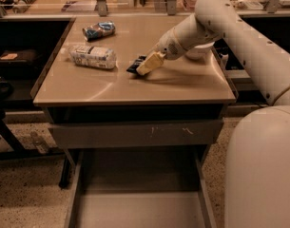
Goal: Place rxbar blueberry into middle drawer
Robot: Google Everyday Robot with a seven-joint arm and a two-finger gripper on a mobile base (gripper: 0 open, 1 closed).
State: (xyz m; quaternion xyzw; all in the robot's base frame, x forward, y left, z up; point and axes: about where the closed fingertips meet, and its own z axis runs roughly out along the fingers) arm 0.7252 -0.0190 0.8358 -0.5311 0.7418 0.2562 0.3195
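Observation:
The rxbar blueberry (134, 64), a small black bar, is held in my gripper just over the middle of the tan table top. My gripper (148, 64) is closed on the bar's right end, with the bar sticking out to the left. The arm reaches in from the upper right. The middle drawer (140, 208) stands pulled out below the table, its flat grey floor bare.
A clear plastic bottle with a whitish printed label (93, 56) and a blue-and-silver drink can (99, 30) lie on the table's left part. A white bowl (199, 52) sits behind my arm. A shut grey drawer front with scuff marks (135, 133) is above the open drawer. My robot body (263, 170) fills the lower right.

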